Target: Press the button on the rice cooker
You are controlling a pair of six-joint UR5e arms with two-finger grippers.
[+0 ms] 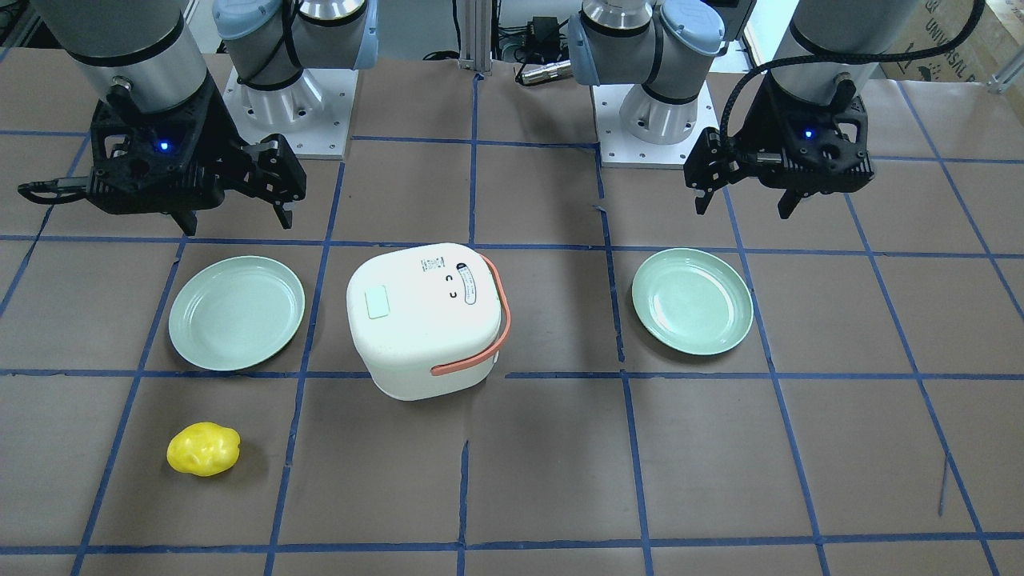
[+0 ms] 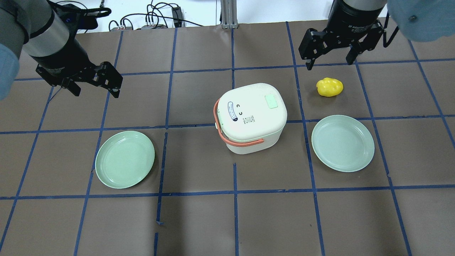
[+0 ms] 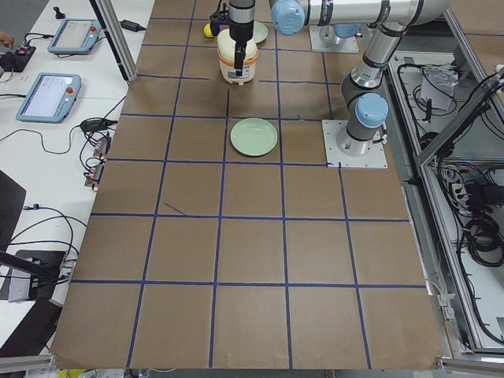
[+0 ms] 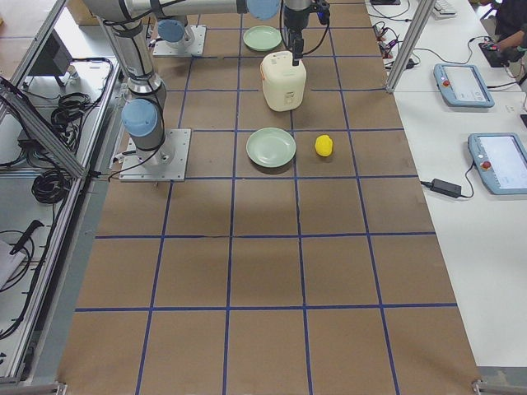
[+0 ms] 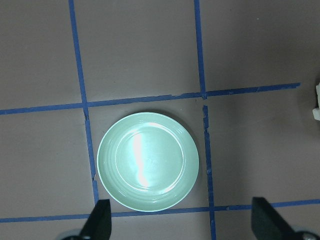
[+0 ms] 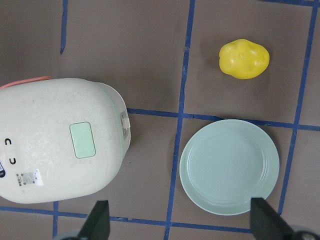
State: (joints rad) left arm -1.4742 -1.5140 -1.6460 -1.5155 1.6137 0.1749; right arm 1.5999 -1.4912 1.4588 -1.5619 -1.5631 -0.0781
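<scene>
The white rice cooker [image 2: 252,117] with an orange handle stands at the table's middle. Its pale green button [image 2: 272,101] is on the lid, also seen in the front view [image 1: 377,304] and the right wrist view [image 6: 82,139]. My left gripper [image 2: 96,93] is open and empty, hovering far left of the cooker, above a green plate [image 5: 148,161]. My right gripper [image 2: 329,64] is open and empty, hovering beyond the cooker's right side, apart from it. The cooker [image 6: 60,145] lies at the left of the right wrist view.
A green plate [image 2: 124,159] lies left of the cooker and another [image 2: 343,143] lies right of it. A yellow potato-like object [image 2: 330,87] sits beyond the right plate. Blue tape lines grid the brown table.
</scene>
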